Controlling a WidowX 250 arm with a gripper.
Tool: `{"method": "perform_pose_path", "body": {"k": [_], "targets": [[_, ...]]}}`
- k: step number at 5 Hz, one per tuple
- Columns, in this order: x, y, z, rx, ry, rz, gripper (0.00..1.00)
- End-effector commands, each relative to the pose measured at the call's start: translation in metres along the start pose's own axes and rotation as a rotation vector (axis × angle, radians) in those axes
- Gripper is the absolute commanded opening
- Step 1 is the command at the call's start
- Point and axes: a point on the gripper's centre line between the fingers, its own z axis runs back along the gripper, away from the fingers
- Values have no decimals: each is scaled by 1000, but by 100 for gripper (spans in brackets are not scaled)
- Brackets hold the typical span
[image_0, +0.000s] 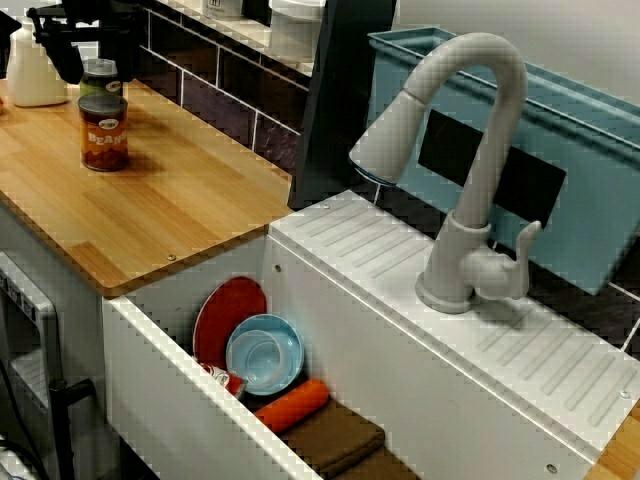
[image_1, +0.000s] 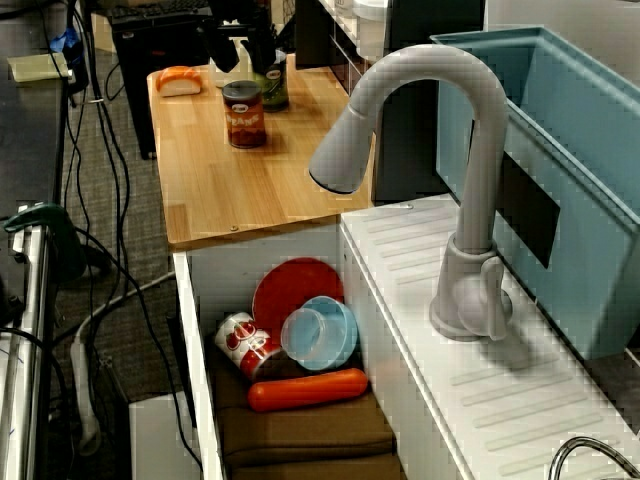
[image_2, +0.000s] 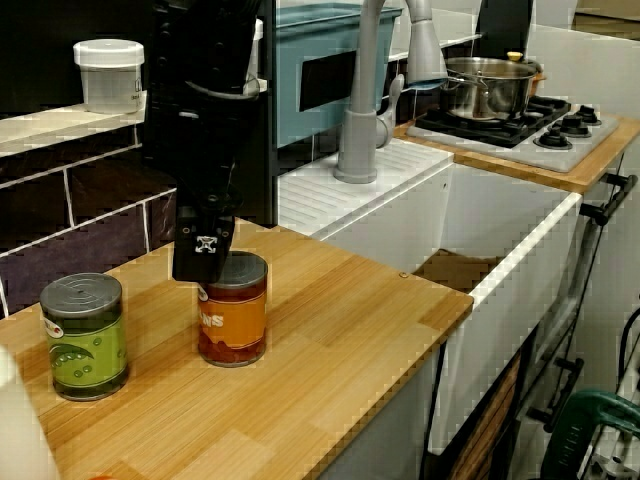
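In the low view across the counter, a green can (image_2: 85, 340) with a silver lid stands at far left on the wooden counter (image_2: 340, 330), and a white jar (image_2: 110, 75) sits on the tiled ledge above it. Just to the right, the black gripper (image_2: 204, 262) hangs from its arm at the top left rim of the orange can (image_2: 236, 322) and covers part of the lid. Its fingers merge into one dark block, so I cannot tell how far apart they stand, or whether they touch the can. The orange can stands upright towards the back of the counter, near the green can but apart from it. It is a short tin with a silver lid, an orange label with pale lettering and a darker red band near the base. Further right, a grey faucet (image_2: 360, 110) rises beside the white sink (image_2: 500, 205). The view along the counter shows a red plate (image_1: 295, 285), a blue bowl (image_1: 322, 335) and a red-and-white can (image_1: 245, 345) inside the sink. At far right a steel pot (image_2: 487, 88) sits on the stove.
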Motion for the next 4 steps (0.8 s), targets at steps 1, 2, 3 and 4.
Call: {"method": "perform_pose_path", "body": {"k": [1,2,3,4], "targets": [[0,9,34,3,-113,35,100],[0,10,32,16,-127,46,100],[0,12,29,27,-132,66,100],[-1,14,28,20,-147,118,100]]}}
